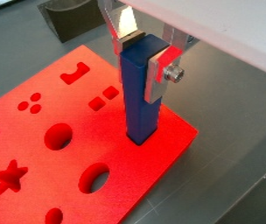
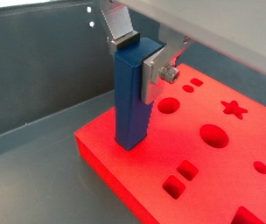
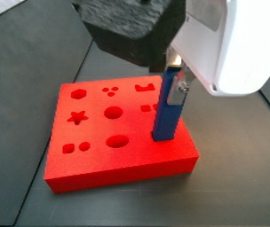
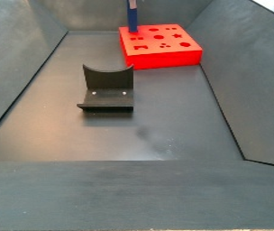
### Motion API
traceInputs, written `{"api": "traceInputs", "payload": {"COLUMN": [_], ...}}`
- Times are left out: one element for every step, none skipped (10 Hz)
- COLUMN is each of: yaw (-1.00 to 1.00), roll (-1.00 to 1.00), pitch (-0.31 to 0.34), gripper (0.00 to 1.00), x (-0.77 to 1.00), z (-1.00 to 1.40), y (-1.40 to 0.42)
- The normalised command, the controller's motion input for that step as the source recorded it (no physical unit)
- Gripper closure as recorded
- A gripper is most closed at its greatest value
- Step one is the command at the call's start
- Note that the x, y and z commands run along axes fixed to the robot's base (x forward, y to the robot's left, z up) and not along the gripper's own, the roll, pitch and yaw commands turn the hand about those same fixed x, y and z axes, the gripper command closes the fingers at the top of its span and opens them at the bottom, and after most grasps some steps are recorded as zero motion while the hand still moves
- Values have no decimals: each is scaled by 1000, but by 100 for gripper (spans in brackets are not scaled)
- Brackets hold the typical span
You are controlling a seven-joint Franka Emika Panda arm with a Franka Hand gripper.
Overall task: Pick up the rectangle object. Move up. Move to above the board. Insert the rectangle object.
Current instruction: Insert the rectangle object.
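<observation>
The rectangle object (image 1: 139, 96), a slim blue bar, stands upright with its lower end sunk into a hole near one corner of the board (image 1: 153, 166). The board is a thick red slab with shaped holes. My gripper (image 1: 143, 59) is shut on the bar's top end, one silver finger on each side. Both wrist views show this grip: bar (image 2: 129, 105), gripper (image 2: 139, 57), board (image 2: 229, 162). In a side view the bar (image 3: 169, 111) rises from the board's right part (image 3: 125, 168) under the gripper (image 3: 176, 82). From afar, bar (image 4: 132, 16) and board (image 4: 164, 50) sit at the bin's far end.
The fixture (image 4: 105, 90), a dark bracket on a base plate, stands on the grey floor in front of the board, also seen as fixture (image 1: 71, 17). Sloped grey walls (image 4: 19, 81) enclose the floor on all sides.
</observation>
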Motion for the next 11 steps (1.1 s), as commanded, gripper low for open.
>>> {"api": "traceInputs", "payload": {"yaw": [0, 0, 0, 0, 0, 0, 0, 0, 0, 3, 9], "roll": [81, 36, 13, 0, 0, 13, 54, 49, 34, 34, 37], "pitch": [0, -26, -24, -20, -6, -106, -127, -97, -94, -144, -143], "gripper": [100, 100, 100, 100, 100, 100, 100, 100, 100, 100, 100], "x": [9, 0, 0, 0, 0, -54, -43, 0, 0, 0, 0], "z": [-91, -80, -26, 0, 0, -226, -434, -480, -520, -609, -509], "y": [-71, -43, -26, -17, 0, -34, -74, -60, -46, -43, -54]}}
